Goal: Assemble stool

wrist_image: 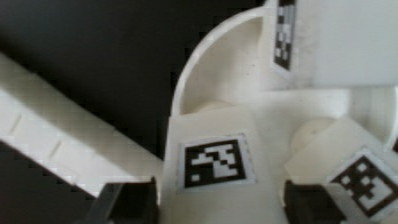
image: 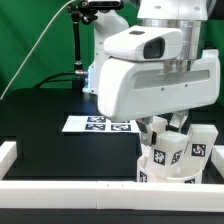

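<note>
Wrist view: leg (wrist_image: 217, 150) seemingly between end effector (wrist_image: 210, 195) fingers.

Exterior view: gripper (image: 163, 128) fingertips hidden among the legs (image: 196, 150); seat (image: 165, 172) partly hidden behind the near rail (image: 110, 198). Wrist view blurred.

One seat (image: 165, 170), three legs (image: 197, 148) in sight standing on it, one marker board (image: 100, 124), one rail (image: 60, 190) along the front
</note>
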`<state>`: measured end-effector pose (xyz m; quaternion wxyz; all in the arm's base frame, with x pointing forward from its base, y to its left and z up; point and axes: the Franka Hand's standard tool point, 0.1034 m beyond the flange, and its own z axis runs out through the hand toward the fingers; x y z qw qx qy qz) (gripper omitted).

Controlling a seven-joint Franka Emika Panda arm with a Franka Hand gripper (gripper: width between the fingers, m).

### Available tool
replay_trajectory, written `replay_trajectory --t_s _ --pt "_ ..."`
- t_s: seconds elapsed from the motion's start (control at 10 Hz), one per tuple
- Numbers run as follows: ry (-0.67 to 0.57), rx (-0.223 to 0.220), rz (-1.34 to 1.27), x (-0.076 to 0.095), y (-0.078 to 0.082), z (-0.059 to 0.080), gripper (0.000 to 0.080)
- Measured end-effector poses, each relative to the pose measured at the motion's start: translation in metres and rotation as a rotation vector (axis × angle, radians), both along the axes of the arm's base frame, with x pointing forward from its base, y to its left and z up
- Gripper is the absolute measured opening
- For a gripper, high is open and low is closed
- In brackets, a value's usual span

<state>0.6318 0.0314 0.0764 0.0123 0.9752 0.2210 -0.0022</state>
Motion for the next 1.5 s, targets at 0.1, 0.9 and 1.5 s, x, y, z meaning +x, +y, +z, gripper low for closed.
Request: replay_trajectory --t_s 0.1,0.9,1.5 --pt "-0.012 0.000 -0.094 0.0011 0.0002 -0.0002 0.0341" --pt "-0.041 0.023 -0.947 0.0027 0.0090 0.0000 0.0341" --pt "-0.036 0.058 -1.407 0.0045 0.0092 0.0005 0.0341"
